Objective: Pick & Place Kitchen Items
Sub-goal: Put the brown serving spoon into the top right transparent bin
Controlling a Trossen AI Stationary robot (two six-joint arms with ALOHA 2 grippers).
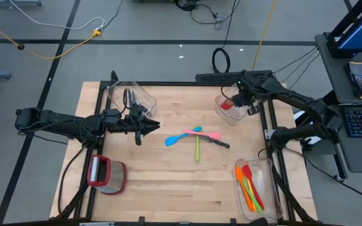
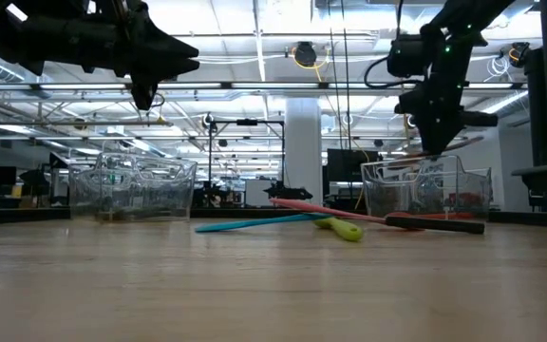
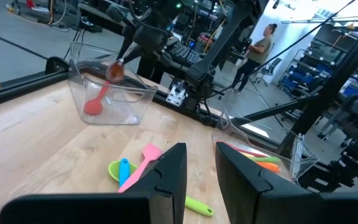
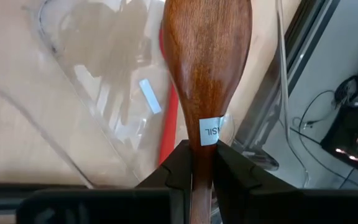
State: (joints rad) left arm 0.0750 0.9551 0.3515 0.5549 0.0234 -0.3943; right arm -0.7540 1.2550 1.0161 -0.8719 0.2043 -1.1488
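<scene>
My right gripper is shut on a brown wooden spoon above the clear bin at the far right, where a red utensil lies. Blue, pink and green utensils and a black-handled knife lie crossed on the table's middle. My left gripper is open and empty, above the table to the left of that pile. My right gripper pinches the wooden spoon's handle just behind the bowl, between its two fingers. The fingers slant down and lie along the handle. The bowl sticks out past the fingertips and hangs over the bin, clear of it.
A clear bin with black-handled knives stands at the far left. A clear bin with orange, green and red utensils stands at the near right. A red-rimmed container lies at the near left. A person stands beyond the table.
</scene>
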